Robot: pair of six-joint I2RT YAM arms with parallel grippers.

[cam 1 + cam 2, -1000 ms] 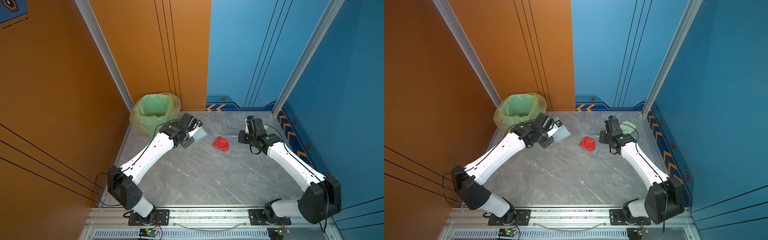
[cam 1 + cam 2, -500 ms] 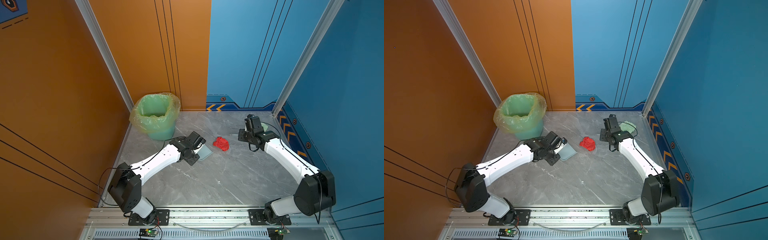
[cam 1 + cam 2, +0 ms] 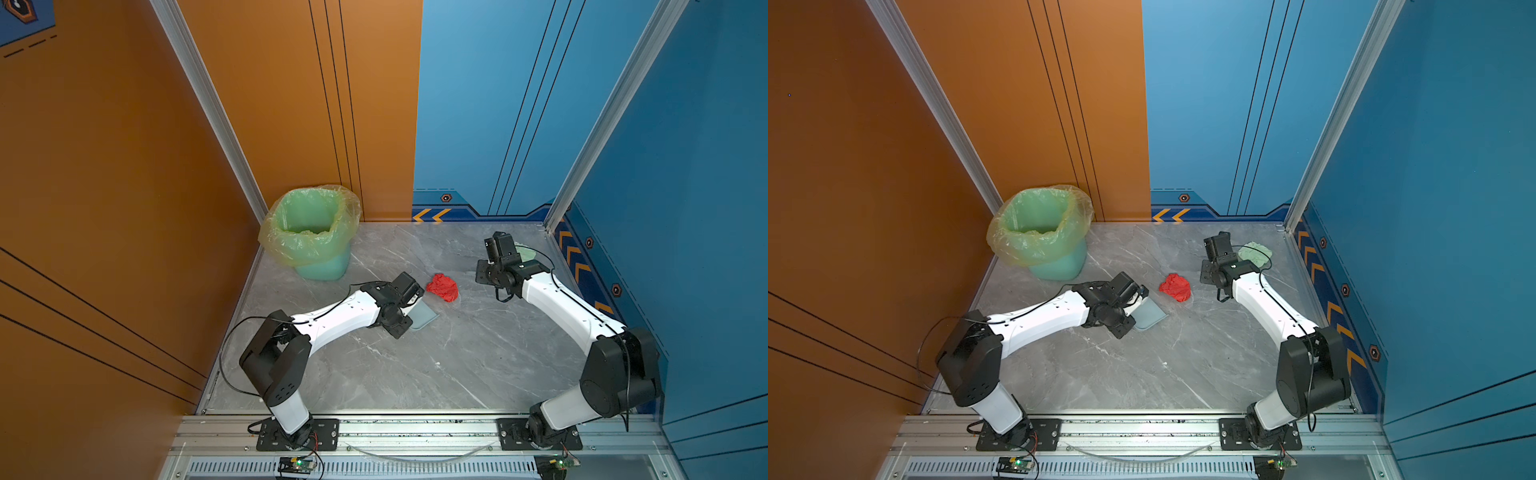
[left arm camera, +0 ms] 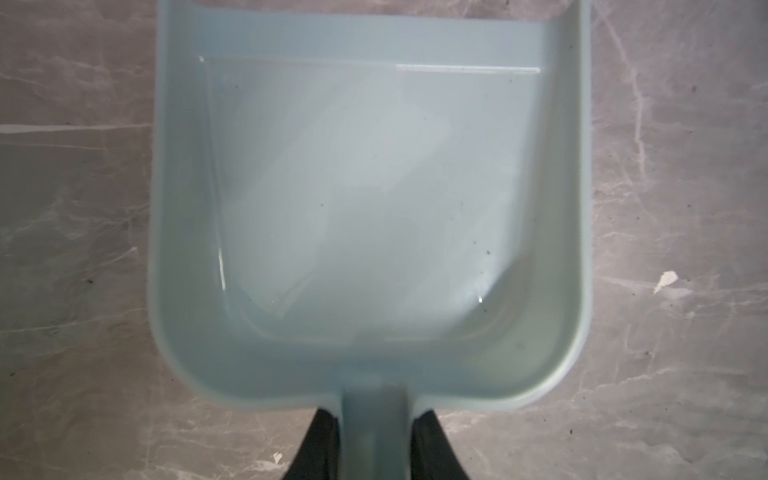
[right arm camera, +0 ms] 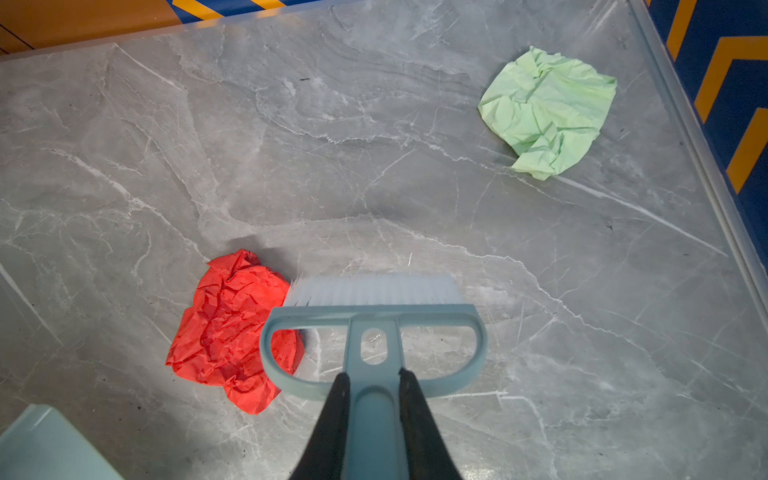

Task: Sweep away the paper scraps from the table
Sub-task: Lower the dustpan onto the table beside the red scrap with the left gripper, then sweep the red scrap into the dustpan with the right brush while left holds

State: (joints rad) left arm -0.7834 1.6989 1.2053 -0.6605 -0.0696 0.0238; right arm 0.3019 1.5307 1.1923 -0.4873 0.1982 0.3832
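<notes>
Left of centre in both top views, the left hand (image 4: 376,419) is clamped on the handle of the empty dustpan (image 3: 424,316), held low at the bench (image 3: 415,374). Just up and right of the pan, near mid-frame, lies the red scrap (image 3: 443,286). Further right, the right hand (image 5: 372,384) grips the brush (image 5: 374,291), its bristles beside that scrap. The pale green scrap (image 3: 1255,253) sits at the bench's upper right. Both scraps look light, soft and springy. They are better pushed from the side facing away from the pan than pinched.
</notes>
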